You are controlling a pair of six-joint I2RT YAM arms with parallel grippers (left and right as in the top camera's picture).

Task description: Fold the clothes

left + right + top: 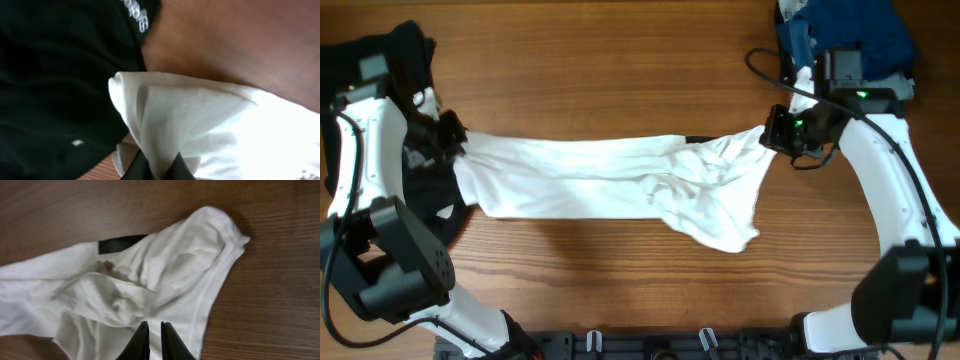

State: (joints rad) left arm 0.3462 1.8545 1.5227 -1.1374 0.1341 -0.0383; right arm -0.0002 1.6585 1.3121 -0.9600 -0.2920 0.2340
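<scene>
The clothes (600, 180) are a white wrinkled T-shirt stretched across the middle of the wooden table, with a lobe sagging toward the front right. A black print patch (698, 139) shows at its far edge. My left gripper (455, 140) is shut on the shirt's left end, and in the left wrist view the white fabric (200, 115) bunches up out of the gripper (161, 170). My right gripper (772, 130) is empty above the right end. In the right wrist view its gripper (154, 330) is shut above the white cloth (165, 265), near the black patch (120, 243).
A black garment (405, 45) lies under and behind the left arm, also filling the left wrist view's garment area (60, 75). A dark blue garment (850, 30) sits at the back right, behind the right arm. A black rack (650, 345) runs along the table's front edge.
</scene>
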